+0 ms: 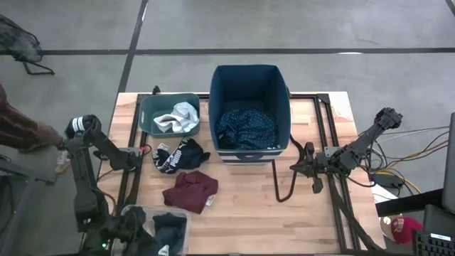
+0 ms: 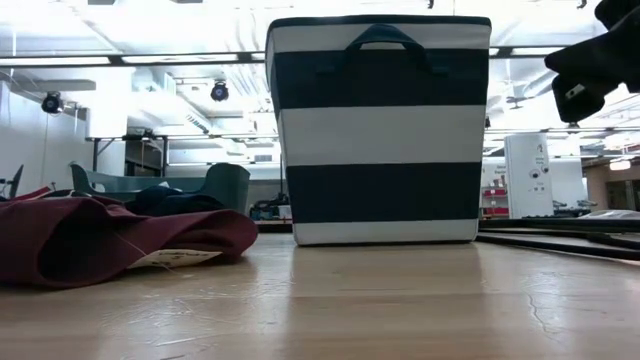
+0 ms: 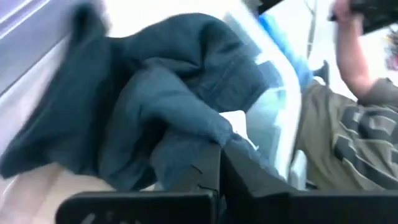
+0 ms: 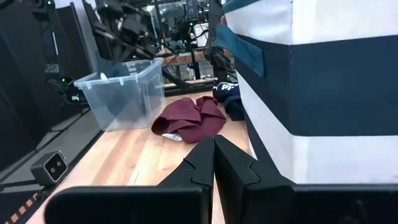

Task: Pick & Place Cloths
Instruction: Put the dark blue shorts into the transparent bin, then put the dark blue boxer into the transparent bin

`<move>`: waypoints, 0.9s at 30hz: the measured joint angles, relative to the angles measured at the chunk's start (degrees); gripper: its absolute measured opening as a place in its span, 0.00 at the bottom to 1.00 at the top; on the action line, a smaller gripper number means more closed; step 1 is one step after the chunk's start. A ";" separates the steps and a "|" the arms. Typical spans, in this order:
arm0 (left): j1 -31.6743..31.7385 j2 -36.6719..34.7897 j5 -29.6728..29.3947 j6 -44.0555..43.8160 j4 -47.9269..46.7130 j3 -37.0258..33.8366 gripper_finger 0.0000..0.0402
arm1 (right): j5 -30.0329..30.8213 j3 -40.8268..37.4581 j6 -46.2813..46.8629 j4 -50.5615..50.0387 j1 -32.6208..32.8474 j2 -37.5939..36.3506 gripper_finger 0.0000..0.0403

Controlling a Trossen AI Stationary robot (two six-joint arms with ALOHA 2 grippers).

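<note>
My left gripper (image 1: pixel 142 226) is down at the clear plastic bin (image 1: pixel 135 212) on the table's near left corner, its fingers shut at a dark blue-teal cloth (image 3: pixel 155 99) that fills the left wrist view. My right gripper (image 4: pixel 214 146) is shut and holds nothing, hovering right of the navy-and-white striped bin (image 1: pixel 249 78). A navy patterned cloth (image 1: pixel 245 128) lies inside that bin. White and pale cloths (image 1: pixel 178 117) lie in the teal bin (image 1: pixel 149 107). A black cloth with a white logo (image 1: pixel 178 155) and a maroon cloth with a paper tag (image 1: pixel 190 190) lie on the table. My left gripper pinches a fold of the dark blue-teal cloth (image 3: pixel 199 143) between its two fingertips. The cloth bunches over and in front of the fingers and spreads into the clear bin. How many layers are caught does not show.
Black rails run along the table's left and right sides. A person in an olive shirt (image 3: pixel 348 137) stands beyond the clear bin. Another person's leg (image 1: pixel 18 124) shows past the table's left edge. Bare wood lies between the maroon cloth and my right gripper (image 1: pixel 311 171).
</note>
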 joint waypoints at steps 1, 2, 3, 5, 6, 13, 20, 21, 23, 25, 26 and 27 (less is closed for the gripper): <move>0.00 0.00 0.47 -1.68 0.04 -0.85 0.01 | 0.00 0.00 0.15 0.03 0.00 -0.03 0.02; 0.02 -0.02 0.77 -2.76 0.04 -1.56 0.01 | 0.00 0.00 0.13 0.11 0.00 0.00 0.02; 0.02 -0.02 0.87 -3.14 0.04 -2.23 0.02 | -0.02 0.00 -0.01 0.06 0.00 0.00 0.02; 0.06 -0.17 -0.21 -2.72 -0.19 -3.41 0.02 | -0.02 0.00 -0.06 -0.06 0.00 0.02 0.02; 0.07 -0.22 -1.41 -2.27 -0.21 -3.97 0.02 | -0.02 0.00 -0.06 -0.04 0.00 0.04 0.02; 0.07 -0.22 -7.06 0.24 -0.24 -5.18 0.08 | -1.55 0.00 -0.79 -0.94 0.02 0.00 0.02; 0.07 -0.88 -9.12 8.49 4.12 -3.55 0.18 | -2.01 -0.04 2.85 -4.59 0.07 0.17 0.02; 0.07 -1.12 -9.91 10.02 4.21 -3.13 0.18 | -2.03 -0.11 3.31 -4.88 0.06 0.17 0.02; 0.02 -1.94 -12.99 13.40 4.30 -2.28 0.19 | -2.01 -0.17 3.47 -5.22 0.05 0.22 0.02; 0.03 -2.99 -17.09 17.51 4.29 -1.47 0.18 | -2.01 -0.17 3.13 -5.18 0.05 0.14 0.02; 0.09 -3.53 -19.30 20.10 4.36 -1.14 0.18 | -2.00 -0.17 2.68 -5.22 0.04 0.11 0.02; 0.09 -4.18 -21.69 22.56 4.30 -0.95 0.18 | -2.01 -0.17 2.23 -5.21 0.04 0.13 0.02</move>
